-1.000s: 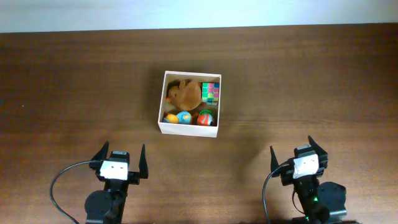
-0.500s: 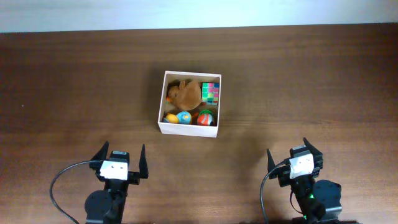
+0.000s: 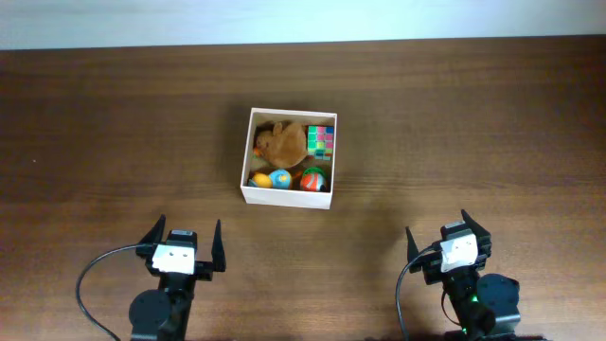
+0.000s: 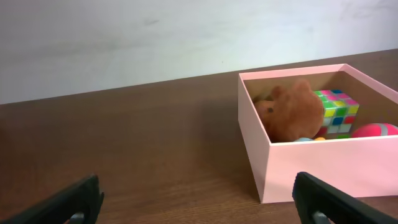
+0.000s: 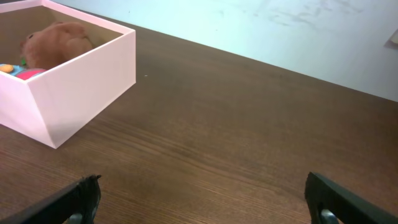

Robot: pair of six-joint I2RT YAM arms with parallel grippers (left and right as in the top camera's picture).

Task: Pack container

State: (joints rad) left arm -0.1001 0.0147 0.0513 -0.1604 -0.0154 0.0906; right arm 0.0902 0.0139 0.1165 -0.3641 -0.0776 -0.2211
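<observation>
Overhead: container (image 3: 287, 196) at mid-table (image 3: 473, 123), holding brown plush (image 3: 282, 142), colour cube (image 3: 322, 139) and coloured balls (image 3: 281, 178), with left gripper (image 3: 188, 227) and right gripper (image 3: 436, 224) spread wide, empty, well apart from it; left wrist: container ahead-right; right wrist: container upper-left.

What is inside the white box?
The container holds a brown plush toy, a colourful puzzle cube and three small bright round toys. Anything beneath the plush toy is covered.
</observation>
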